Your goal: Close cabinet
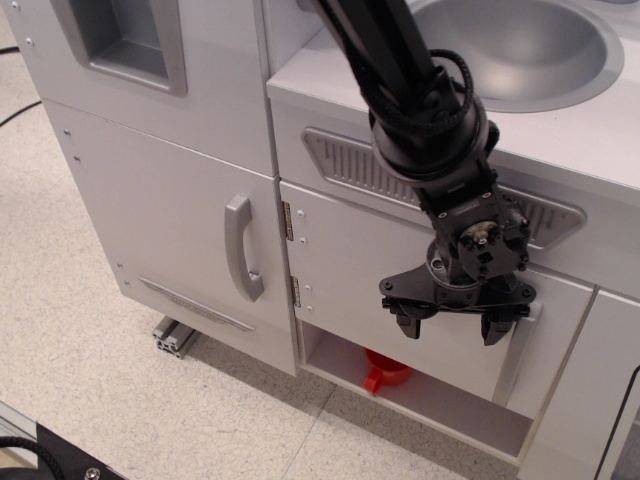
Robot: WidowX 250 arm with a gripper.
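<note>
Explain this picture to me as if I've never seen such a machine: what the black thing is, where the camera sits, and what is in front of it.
The black thing is a robot arm. It ends in a gripper, a two-fingered claw; its fingers are spread and hold nothing. There is one view, taken from above and in front, looking down at a white toy kitchen on a speckled floor.

On top is a round grey sink. Below a grey vent strip is the cabinet door, a flat white panel with two small metal hinges on its left edge. It looks shut or very nearly so, with the gripper right in front of its right side, leaving most of the handle in view. Whether the gripper touches the door, I cannot tell.

Under the door, an open shelf holds a red cup. To the left is a taller door with a curved grey handle.
</note>
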